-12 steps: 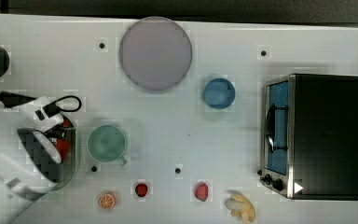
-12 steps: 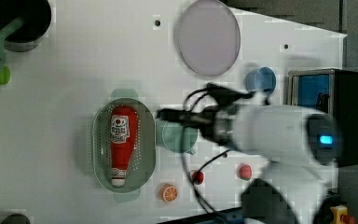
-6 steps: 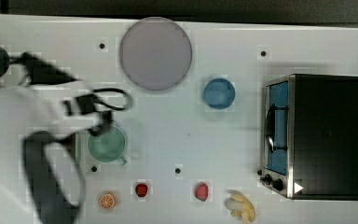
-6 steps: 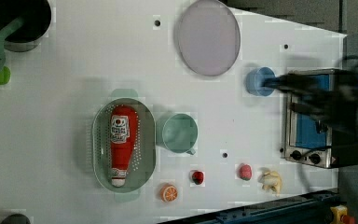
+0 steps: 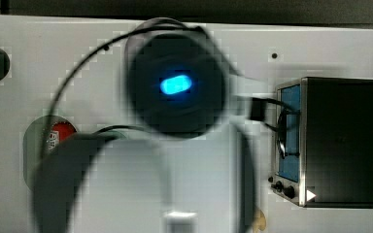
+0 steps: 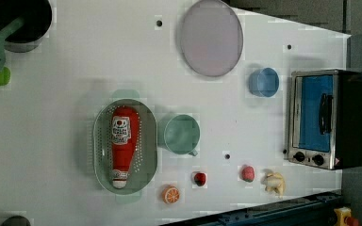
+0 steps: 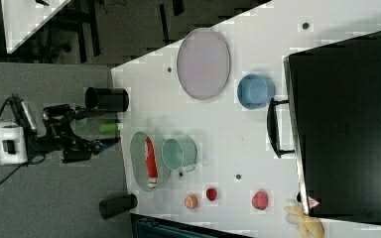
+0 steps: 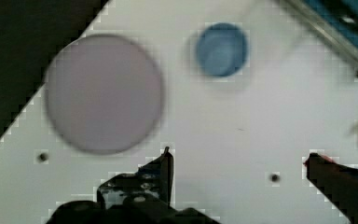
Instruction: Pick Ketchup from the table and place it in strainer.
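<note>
My gripper (image 8: pixel 237 156) was spread wide and held nothing. The Ketchup (image 6: pixel 121 145) already lay inside the strainer (image 6: pixel 102 162), flat on its holey floor, cap toward one short end, its long side running along the basket's long side. It was well away from my gripper, which looked down at the grey plate (image 8: pixel 103 92) and blue cup (image 8: pixel 222 49) instead. I think my job was done, though the blurry top view made that hard to check.

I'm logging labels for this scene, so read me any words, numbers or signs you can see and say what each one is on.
Ketchup bottle in the strainer: white label with dark print, too blurred to read.
Toaster oven: small red and white triangular sign at its corner, no text legible.
Nothing else carries writing.
</note>
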